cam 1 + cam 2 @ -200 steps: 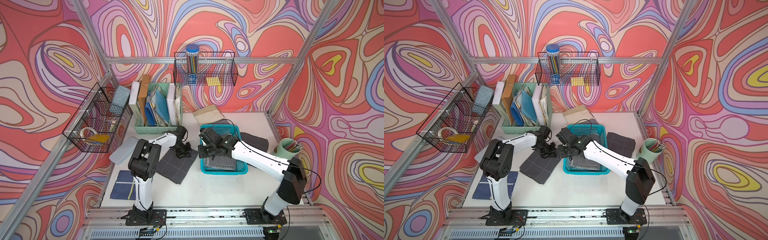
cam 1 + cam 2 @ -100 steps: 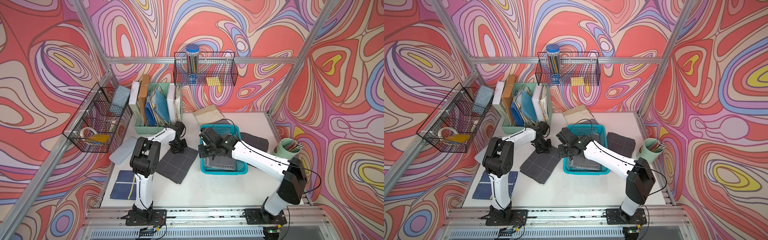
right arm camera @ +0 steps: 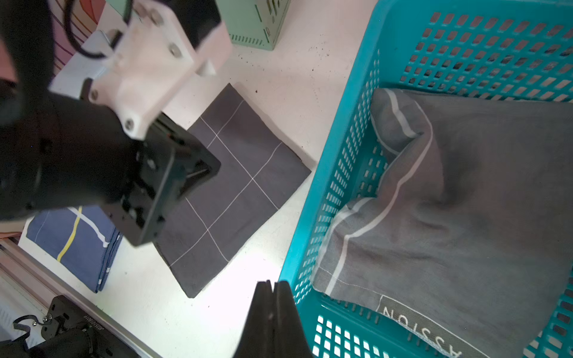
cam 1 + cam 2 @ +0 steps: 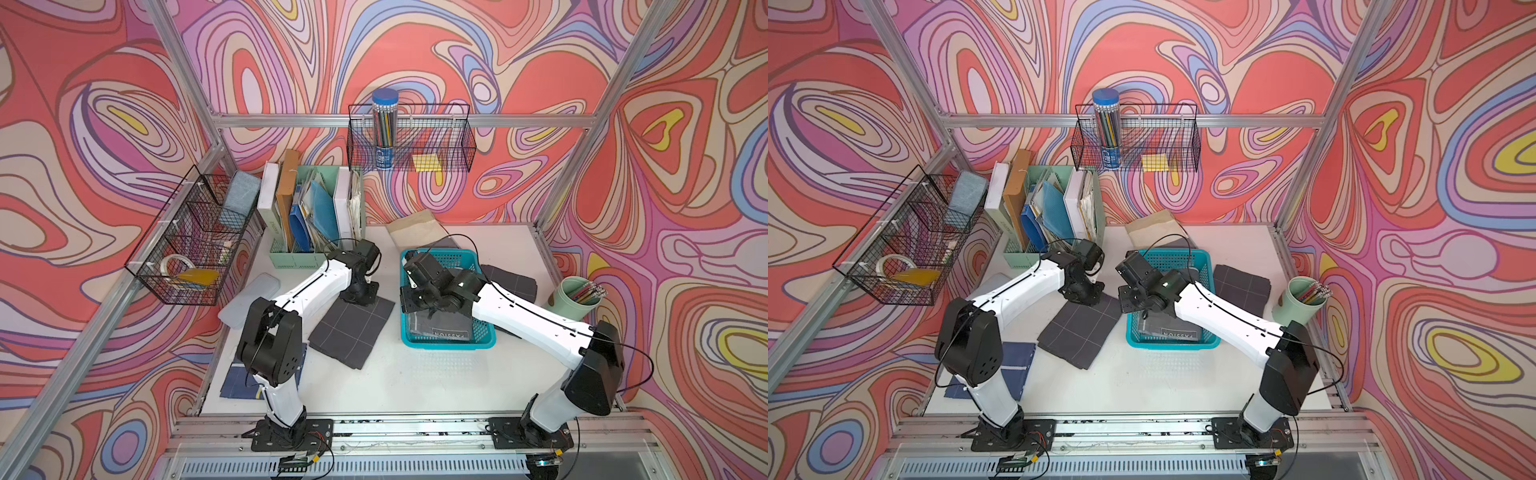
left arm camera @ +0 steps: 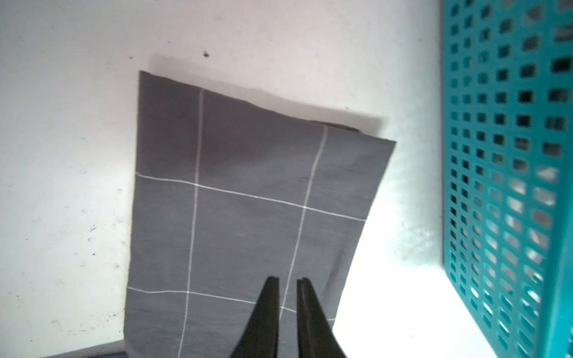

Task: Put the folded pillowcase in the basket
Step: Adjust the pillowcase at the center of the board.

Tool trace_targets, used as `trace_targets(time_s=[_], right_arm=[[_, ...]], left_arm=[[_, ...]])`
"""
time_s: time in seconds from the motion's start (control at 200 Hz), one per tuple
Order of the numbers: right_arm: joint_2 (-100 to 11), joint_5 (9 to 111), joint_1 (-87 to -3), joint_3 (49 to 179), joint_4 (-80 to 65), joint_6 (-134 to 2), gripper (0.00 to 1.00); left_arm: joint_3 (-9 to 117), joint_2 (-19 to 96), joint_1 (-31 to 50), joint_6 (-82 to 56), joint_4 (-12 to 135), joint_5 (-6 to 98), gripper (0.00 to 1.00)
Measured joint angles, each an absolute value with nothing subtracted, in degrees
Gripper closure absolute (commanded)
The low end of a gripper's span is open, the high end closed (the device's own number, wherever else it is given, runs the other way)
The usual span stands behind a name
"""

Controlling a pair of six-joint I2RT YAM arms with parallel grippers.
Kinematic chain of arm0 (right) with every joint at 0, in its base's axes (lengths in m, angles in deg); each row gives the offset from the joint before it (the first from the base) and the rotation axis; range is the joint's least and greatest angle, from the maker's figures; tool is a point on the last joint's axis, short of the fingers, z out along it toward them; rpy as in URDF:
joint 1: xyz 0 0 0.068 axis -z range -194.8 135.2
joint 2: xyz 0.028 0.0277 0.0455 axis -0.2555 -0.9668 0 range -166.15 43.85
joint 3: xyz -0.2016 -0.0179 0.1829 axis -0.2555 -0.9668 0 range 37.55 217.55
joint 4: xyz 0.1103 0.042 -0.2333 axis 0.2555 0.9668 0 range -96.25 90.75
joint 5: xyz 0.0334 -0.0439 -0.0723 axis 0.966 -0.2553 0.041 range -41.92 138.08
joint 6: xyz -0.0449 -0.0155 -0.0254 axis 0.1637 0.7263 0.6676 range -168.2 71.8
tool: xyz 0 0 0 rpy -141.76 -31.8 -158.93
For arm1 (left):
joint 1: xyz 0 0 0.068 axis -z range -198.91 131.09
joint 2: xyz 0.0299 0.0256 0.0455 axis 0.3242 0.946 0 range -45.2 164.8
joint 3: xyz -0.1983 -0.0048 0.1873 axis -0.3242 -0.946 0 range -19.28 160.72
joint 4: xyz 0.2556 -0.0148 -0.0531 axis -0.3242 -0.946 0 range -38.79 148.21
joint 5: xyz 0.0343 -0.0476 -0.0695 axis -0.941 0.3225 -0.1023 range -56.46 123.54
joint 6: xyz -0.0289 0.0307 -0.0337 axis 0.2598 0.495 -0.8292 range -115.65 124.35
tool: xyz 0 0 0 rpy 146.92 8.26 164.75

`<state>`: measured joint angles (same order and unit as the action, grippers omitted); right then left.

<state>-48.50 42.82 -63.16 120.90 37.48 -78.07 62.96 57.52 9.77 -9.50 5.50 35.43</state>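
A: left gripper (image 5: 287, 280)?
B: Jaws narrowly apart, empty, lower centre over the folded pillowcase (image 5: 248, 192) (flat, left of the basket (image 5: 508, 155)), probably lining up a pinch.
A: right gripper (image 3: 272, 283)?
B: Closed, empty, at basket rim.

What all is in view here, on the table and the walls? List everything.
basket: one, turquoise, table centre-right
labelled cloth: one, grey, inside the basket
checked pillowcase: one, dark grey, flat on table left of basket
checked cloth: one, dark grey, table right of basket
blue cloth: one, blue, table front left
beige paper: one, beige, table back
file organiser: one, mint green, table back left
wire baskets: two, black, hanging left and back
pencil tube: one, blue-lidded, back wire basket
cup: one, pale green, table right, holds pencils
left gripper: one, black, slightly open over checked pillowcase
right gripper: one, black, shut, by basket rim
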Motion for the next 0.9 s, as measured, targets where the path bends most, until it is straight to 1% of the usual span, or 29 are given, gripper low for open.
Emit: trace_targets(time_s=[0.13, 0.175, 0.225, 0.275, 0.295, 0.35, 0.441, 0.511, 0.786, 0.901], right_arm=[[-47.85, 42.76, -63.16, 120.90, 37.46, -77.65, 0.94], [-47.45, 42.62, -63.16, 120.90, 37.46, -77.61, 0.95], [-46.95, 42.32, -63.16, 120.86, 37.44, -77.44, 1.00], [-46.54, 42.08, -63.16, 120.84, 37.44, -77.35, 1.00], [-46.36, 41.95, -63.16, 120.84, 37.44, -77.30, 1.00], [-46.23, 41.79, -63.16, 120.84, 37.35, -77.20, 1.00], [-46.25, 41.60, -63.16, 120.77, 37.19, -77.11, 1.00], [-46.25, 41.42, -63.16, 120.77, 37.02, -76.98, 1.00], [-46.25, 40.22, -63.16, 120.77, 37.04, -76.54, 1.00], [-46.23, 39.83, -63.16, 120.77, 37.04, -76.32, 1.00]], left_arm=[[62.65, 60.43, 12.00, -7.20, 3.30, 34.09, 0.55], [62.19, 61.15, 11.89, -6.72, 2.71, 33.83, 0.55], [61.95, 61.72, 11.81, -6.59, 1.68, 33.37, 0.57], [61.97, 62.37, 11.74, -6.61, 0.67, 32.83, 0.59], [61.97, 62.83, 11.67, -6.61, 0.37, 32.83, 0.62], [61.97, 63.99, 11.63, -6.61, -0.22, 33.15, 0.76], [62.00, 67.20, 11.85, -6.61, -0.57, 34.07, 0.90], [62.00, 69.63, 12.05, -6.83, -0.57, 34.99, 1.00], [65.95, 73.70, 11.85, -10.41, -4.44, 34.92, 1.00], [64.92, 73.08, 9.31, -12.58, -3.90, 38.03, 1.00]])
